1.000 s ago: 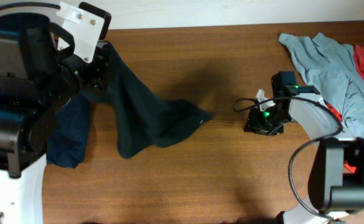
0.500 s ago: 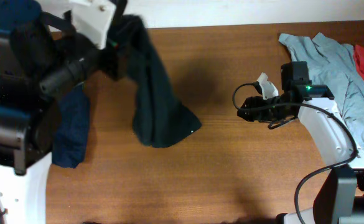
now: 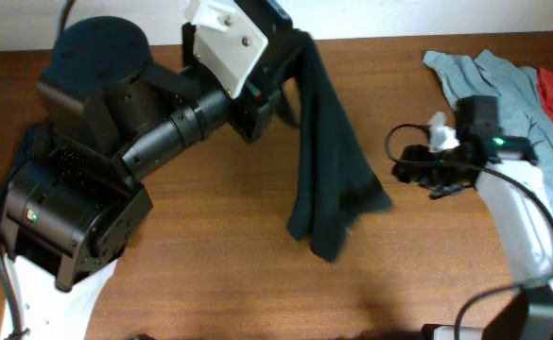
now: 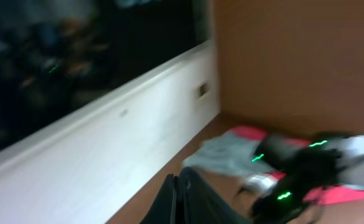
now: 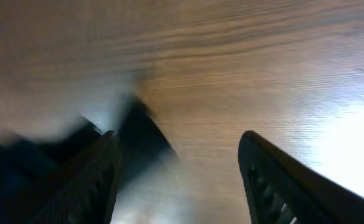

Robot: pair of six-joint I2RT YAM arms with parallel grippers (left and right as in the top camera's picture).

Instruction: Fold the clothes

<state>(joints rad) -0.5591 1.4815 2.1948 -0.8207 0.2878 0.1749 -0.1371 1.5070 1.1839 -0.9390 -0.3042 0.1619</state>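
Black short-sleeved cotton T-shirt [image 3: 328, 161] hangs from the clamped left pincer [image 3: 274, 99].
Right pincer [image 3: 401, 173] (agape, empty) should catch its dangling hem, spreading it flat on the brown wooden counter [image 3: 210, 255].

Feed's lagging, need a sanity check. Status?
Left gripper shut on T-shirt, which hangs down to the table. Right gripper open, empty. Grey shirt far right, out of the way.

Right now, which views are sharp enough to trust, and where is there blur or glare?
Overhead: sharp, evenly lit, black T-shirt clear. Left wrist: motion-blurred throughout. Right wrist: soft focus, bright glare on the table at right.
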